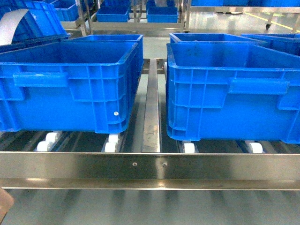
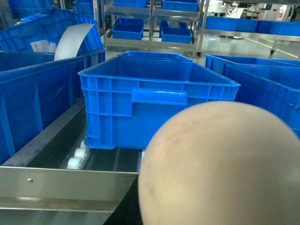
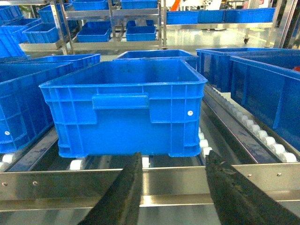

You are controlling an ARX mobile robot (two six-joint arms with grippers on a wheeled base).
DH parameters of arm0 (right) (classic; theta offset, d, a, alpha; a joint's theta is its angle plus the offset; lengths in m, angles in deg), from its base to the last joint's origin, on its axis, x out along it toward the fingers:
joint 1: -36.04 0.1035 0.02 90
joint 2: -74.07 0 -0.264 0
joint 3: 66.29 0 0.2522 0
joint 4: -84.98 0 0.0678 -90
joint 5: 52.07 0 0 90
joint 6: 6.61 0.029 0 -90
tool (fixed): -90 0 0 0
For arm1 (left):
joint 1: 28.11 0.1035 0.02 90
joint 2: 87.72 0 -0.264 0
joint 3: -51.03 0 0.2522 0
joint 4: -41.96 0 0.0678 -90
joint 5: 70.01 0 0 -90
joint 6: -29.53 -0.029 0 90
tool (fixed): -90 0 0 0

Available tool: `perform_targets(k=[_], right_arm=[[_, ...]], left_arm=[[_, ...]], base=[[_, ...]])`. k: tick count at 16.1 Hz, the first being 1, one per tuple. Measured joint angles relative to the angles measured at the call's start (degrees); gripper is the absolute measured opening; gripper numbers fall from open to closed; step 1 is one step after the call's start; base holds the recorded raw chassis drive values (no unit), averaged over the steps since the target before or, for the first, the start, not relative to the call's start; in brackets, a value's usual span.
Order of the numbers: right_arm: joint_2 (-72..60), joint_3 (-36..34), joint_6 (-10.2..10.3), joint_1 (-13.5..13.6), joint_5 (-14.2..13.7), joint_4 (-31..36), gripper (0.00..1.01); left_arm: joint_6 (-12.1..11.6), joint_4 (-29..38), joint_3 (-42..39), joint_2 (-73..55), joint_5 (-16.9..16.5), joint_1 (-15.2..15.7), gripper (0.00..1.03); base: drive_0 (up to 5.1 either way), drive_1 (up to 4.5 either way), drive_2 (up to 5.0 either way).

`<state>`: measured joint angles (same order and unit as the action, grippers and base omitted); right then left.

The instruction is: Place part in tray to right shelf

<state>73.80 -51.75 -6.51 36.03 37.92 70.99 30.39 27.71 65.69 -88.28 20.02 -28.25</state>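
Observation:
The tray (image 2: 220, 164) fills the lower right of the left wrist view as a rounded cream-beige surface, very close to the lens. My left gripper (image 2: 156, 201) is shut on it, and only one dark finger (image 2: 125, 210) shows at its left edge. A brownish corner of the tray (image 1: 3, 206) peeks in at the head view's bottom left. My right gripper (image 3: 173, 157) is open and empty, its two black fingers just short of the right shelf's steel front rail (image 3: 173, 180). The part is out of view.
Two large blue crates (image 1: 70, 79) (image 1: 234, 89) stand on the shelf's white rollers (image 1: 111, 145), either side of the centre divider rail (image 1: 151, 108). The front rail (image 1: 150, 164) crosses the head view. More blue crates on racks (image 3: 136, 33) stand behind.

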Motion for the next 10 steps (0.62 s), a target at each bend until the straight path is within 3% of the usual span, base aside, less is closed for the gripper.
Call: perform_targets(k=[5, 10], right_arm=[[0.0, 0.0, 0.0, 0.0, 0.0, 0.0, 0.98], [0.0, 0.0, 0.0, 0.0, 0.0, 0.0, 0.98]], left_arm=[[0.0, 0.0, 0.0, 0.0, 0.0, 0.0, 0.14], [0.0, 0.0, 0.0, 0.0, 0.0, 0.0, 0.14]], base=[[0.0, 0.00, 0.0], [0.0, 0.00, 0.0]])
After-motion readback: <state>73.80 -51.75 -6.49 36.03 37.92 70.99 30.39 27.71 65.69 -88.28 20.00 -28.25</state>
